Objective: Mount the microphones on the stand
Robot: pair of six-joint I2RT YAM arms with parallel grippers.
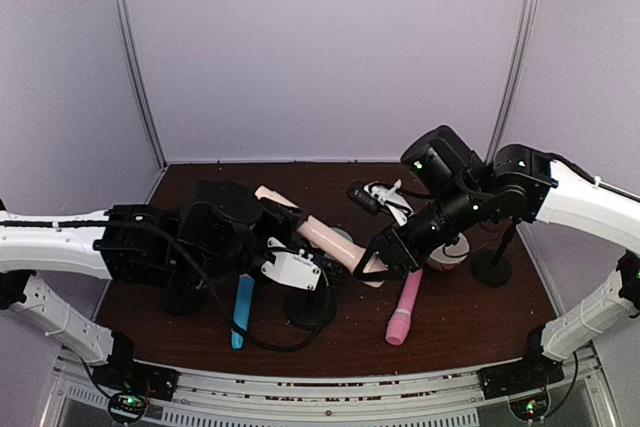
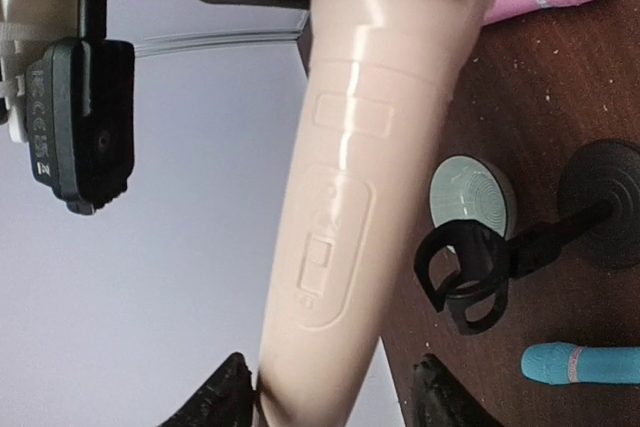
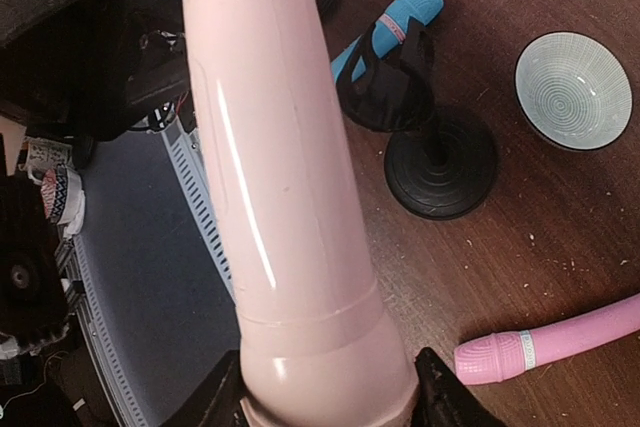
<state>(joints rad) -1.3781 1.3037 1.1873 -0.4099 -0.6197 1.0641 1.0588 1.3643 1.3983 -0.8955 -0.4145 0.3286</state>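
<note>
The cream microphone hangs slanted above the table between both arms. My right gripper is shut on its thick head. My left gripper straddles its slim tail end, open: one finger touches the cream microphone and the other stands a little apart. A black stand with an empty clip sits below. The sky-blue microphone and the pink microphone lie flat on the table.
A small pale ribbed bowl sits beside the middle stand's base. Two more black stands, one at the right and one at the left, are on the dark wooden table. Grey walls close in the back and sides.
</note>
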